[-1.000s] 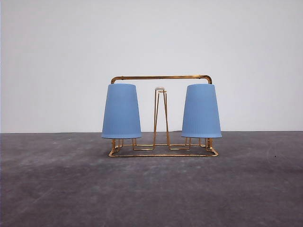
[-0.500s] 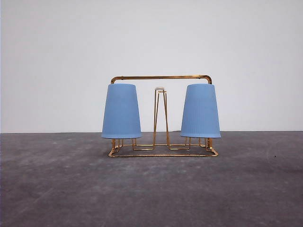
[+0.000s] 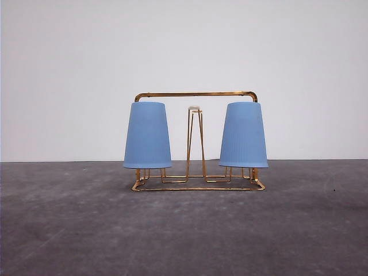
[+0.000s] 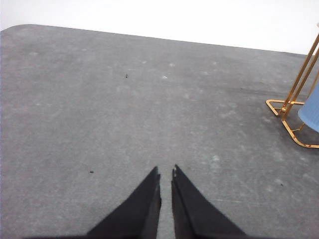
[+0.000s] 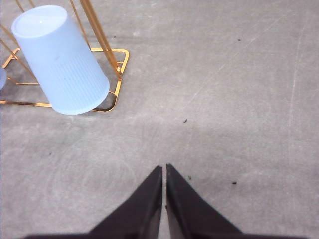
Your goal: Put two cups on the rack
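- Left claw [image 4: 166, 172]: fingers drawn together with a thin slit between the tips, holding nothing, above bare table [image 4: 99, 99]. The rack [image 4: 291, 107] corner and the edge of a cup [image 4: 311, 112] lie off to one side, well apart from it.
- Right claw [image 5: 164, 168]: fingers pressed tip to tip, empty, over the table near the rack's end.
- Right cup [image 3: 244, 135]: upside down on a prong, mouth just above the base wire. In the right wrist view it looks tilted, probably the camera's angle.
- Left cup [image 3: 148, 135]: likewise inverted on its prong at the other end; the middle prong [image 3: 194, 109] is bare.
- Risk: both cups look placed, so little is left. The rack looks light, so an arm brushing it or a cup could tip it or knock a cup off its prong.
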